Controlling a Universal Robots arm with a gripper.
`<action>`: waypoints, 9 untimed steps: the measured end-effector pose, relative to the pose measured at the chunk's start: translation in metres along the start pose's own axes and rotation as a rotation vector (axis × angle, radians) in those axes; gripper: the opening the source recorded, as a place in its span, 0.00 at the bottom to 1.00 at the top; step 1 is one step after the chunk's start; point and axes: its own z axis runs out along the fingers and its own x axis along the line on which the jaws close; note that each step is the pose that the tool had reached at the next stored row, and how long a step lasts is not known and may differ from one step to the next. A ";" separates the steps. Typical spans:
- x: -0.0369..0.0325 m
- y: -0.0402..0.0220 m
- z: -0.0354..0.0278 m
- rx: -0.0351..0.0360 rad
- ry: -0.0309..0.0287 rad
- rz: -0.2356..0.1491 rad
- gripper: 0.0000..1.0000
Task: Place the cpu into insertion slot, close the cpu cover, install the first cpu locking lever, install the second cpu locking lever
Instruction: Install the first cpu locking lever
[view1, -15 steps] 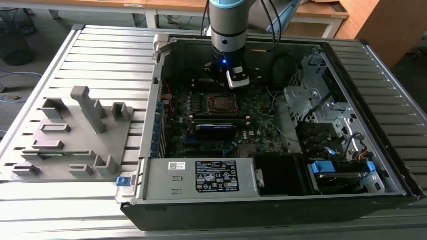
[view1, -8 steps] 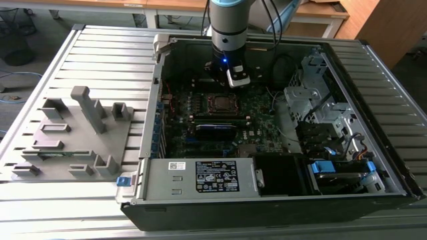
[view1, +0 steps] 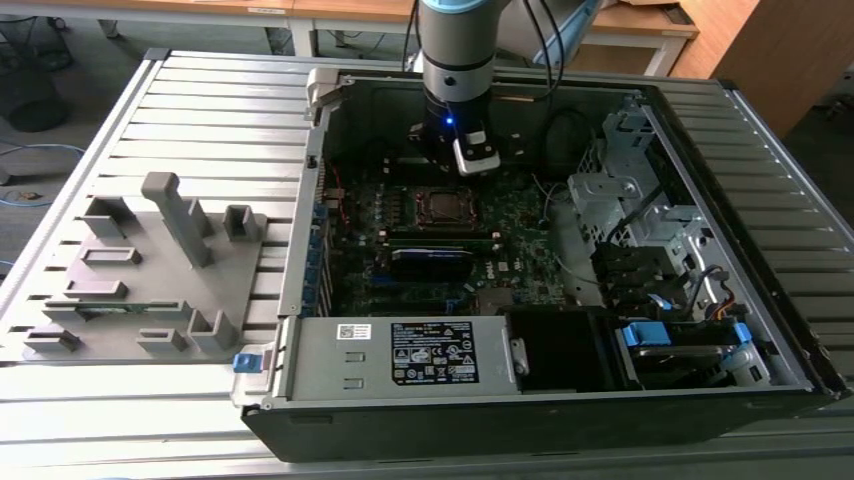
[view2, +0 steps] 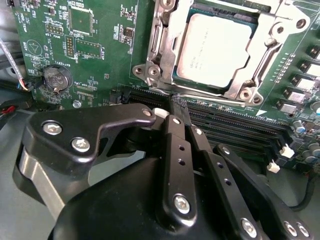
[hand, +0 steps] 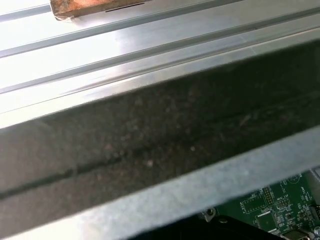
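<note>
The cpu (view2: 215, 47) lies flat in the insertion slot (view1: 441, 205) on the green board, its dull metal face up. The silvery cpu cover (view2: 250, 82) is down around it, framing the chip. A thin metal locking lever (view2: 200, 96) runs along the socket edge nearest my fingers. My gripper (view2: 178, 104) is shut, its black fingers (view2: 175, 150) pressed together, with the tips right at that lever; whether they touch it I cannot tell. In the exterior view the gripper (view1: 465, 168) hangs inside the open case just behind the socket.
Long black memory slots (view2: 235, 125) and a coin battery (view2: 55, 77) lie beside the socket. The case wall (hand: 150, 135) stands close behind the wrist. A drive cage (view1: 627, 200) and power supply (view1: 400, 355) crowd the case. A grey fixture (view1: 147, 270) sits on the slatted table.
</note>
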 end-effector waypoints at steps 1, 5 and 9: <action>0.0002 -0.0002 -0.0001 0.0006 -0.0003 0.000 0.11; 0.0013 -0.0010 0.0002 0.0021 -0.0014 0.000 0.11; 0.0035 -0.0021 0.0021 0.0009 -0.0061 -0.001 0.11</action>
